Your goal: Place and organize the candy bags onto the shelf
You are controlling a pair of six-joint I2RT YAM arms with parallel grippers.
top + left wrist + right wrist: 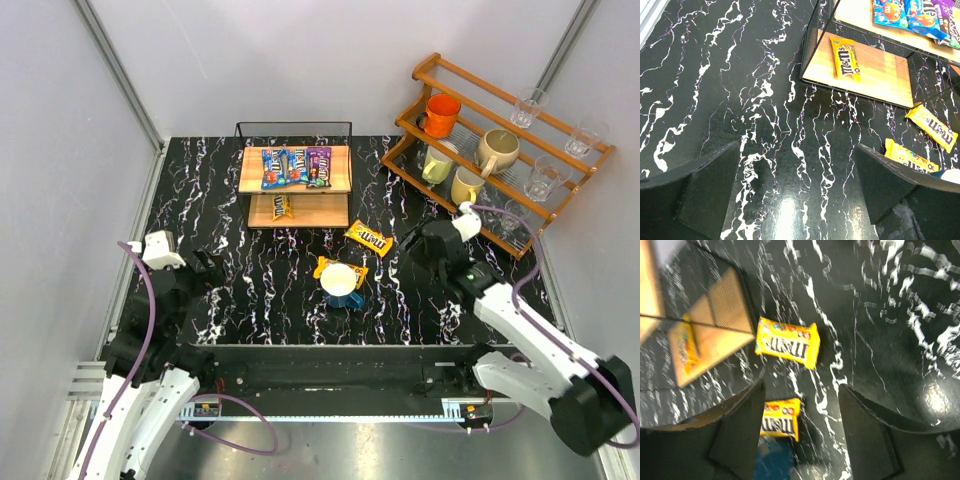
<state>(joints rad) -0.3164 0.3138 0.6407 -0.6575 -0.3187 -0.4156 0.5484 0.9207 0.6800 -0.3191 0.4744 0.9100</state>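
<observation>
The two-tier wooden shelf [338, 182] stands at the back centre. Two blue candy bags [272, 167] [297, 165] and a purple one [319, 165] lie on its top board. One yellow bag [282, 207] lies on the lower board and shows in the left wrist view [845, 58]. Two yellow bags lie on the table: one [368, 238] in front of the shelf's right corner, one [335, 266] just behind a mug. My left gripper [208, 270] [797, 165] is open and empty over bare table. My right gripper [413, 247] [802, 400] is open and empty, just right of the loose yellow bags [787, 341] [781, 418].
A blue mug with a white inside [343, 284] stands just in front of the near yellow bag at mid-table. A reddish-brown slatted rack [470, 160] with mugs and glasses fills the back right. Grey walls enclose the black marbled table [220, 210].
</observation>
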